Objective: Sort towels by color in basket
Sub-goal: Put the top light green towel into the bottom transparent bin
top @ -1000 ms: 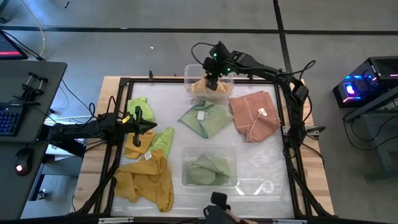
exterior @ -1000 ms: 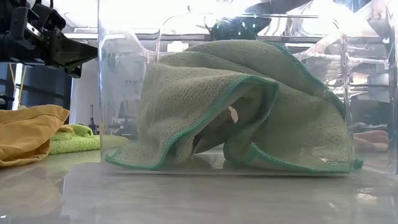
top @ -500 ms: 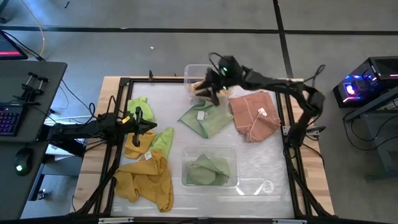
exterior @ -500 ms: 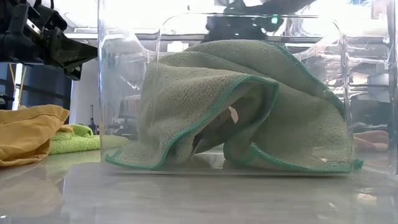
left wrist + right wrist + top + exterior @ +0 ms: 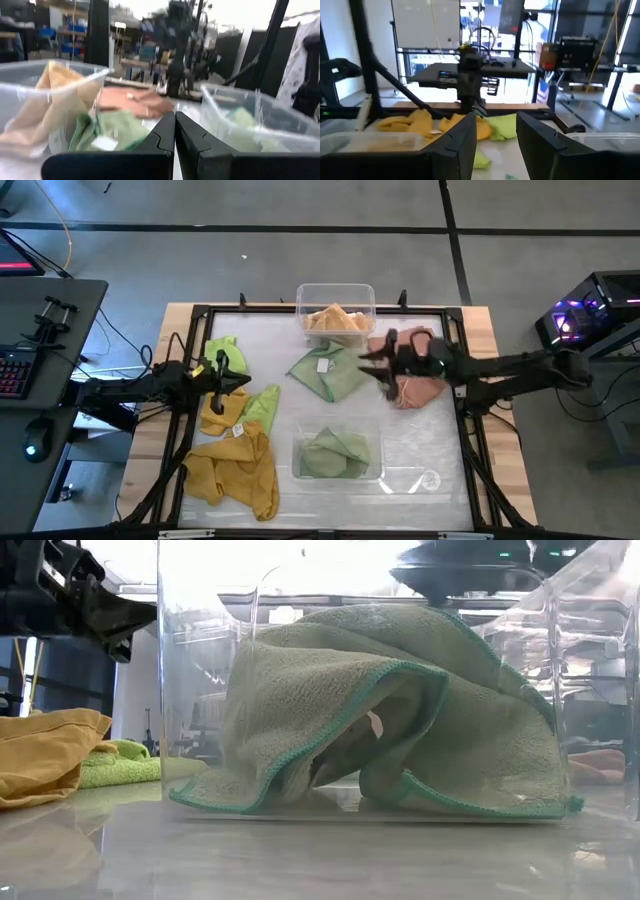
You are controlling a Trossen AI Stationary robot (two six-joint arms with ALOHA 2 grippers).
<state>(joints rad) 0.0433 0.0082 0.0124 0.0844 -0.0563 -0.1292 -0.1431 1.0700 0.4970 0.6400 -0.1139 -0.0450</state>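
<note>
Our right gripper (image 5: 375,363) hung open and empty, the peach towel (image 5: 415,375) beneath it; our left gripper (image 5: 232,380) waited closed.

Table (image 5: 440,480), pale top, wood edges. Directly on it: two clear bins, far (image 5: 336,308) and near (image 5: 336,448); loose towels: peach (image 5: 418,388), green (image 5: 330,372), mustard heap (image 5: 238,465), lime pieces (image 5: 222,348).

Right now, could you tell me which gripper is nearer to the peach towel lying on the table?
The right. The right gripper hangs open at the peach towel's edge, arm stretched over it. The left gripper is shut across the table, over the yellow towels.
</note>
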